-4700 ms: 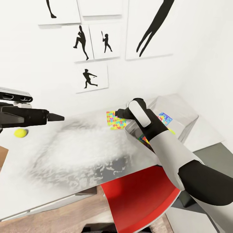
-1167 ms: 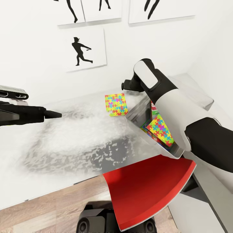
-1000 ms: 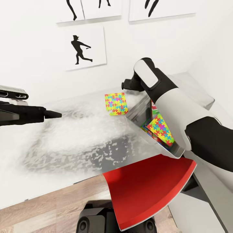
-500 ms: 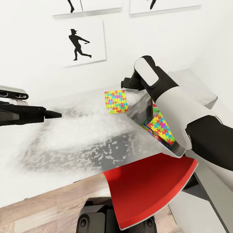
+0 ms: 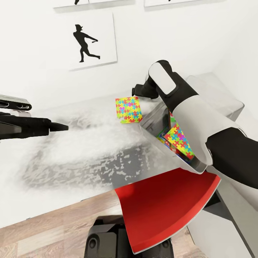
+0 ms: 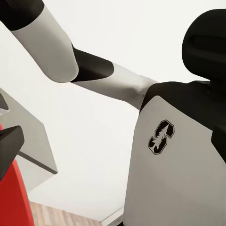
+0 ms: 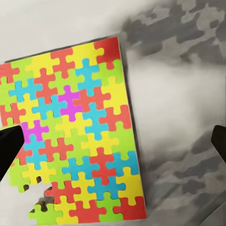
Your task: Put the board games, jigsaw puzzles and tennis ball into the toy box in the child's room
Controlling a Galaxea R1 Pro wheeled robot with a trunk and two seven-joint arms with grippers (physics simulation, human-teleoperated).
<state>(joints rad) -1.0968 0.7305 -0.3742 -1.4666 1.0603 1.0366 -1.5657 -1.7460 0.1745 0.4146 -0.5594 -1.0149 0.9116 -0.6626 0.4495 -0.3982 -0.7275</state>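
Pale grey table (image 5: 89,150) with a mottled, glossy top, set against a white wall. Toy box (image 5: 152,120), light grey and open-topped, standing on the table, its near corner reaching the table's front edge. Inside the toy box: one jigsaw puzzle (image 5: 179,140) leaning tilted, with the red and green edge of a board game (image 5: 170,121) behind it and another printed edge underneath, too little visible to name. Just beside the toy box, on the wall-ward side, a second jigsaw puzzle (image 5: 128,109) lying flat on the table top, apart from the box wall; in the right wrist view the same puzzle (image 7: 73,136) seen from above, with one corner ragged where pieces are missing. Right pincer (image 5: 138,89) poised above the table near the toy box's far corner, over the flat puzzle's far edge; dark fingertips (image 7: 9,148) at opposite edges of the right wrist view, spread wide and gripping nothing. Left pincer (image 5: 59,126) well apart from the toy box, held level over the table, tips spread wide apart with nothing between them. Red chair (image 5: 165,208) tucked under the table edge directly below the toy box. Framed black silhouette of a ballplayer (image 5: 85,43) on the wall behind the table. In the left wrist view, the robot's grey trunk with a black emblem (image 6: 161,137).
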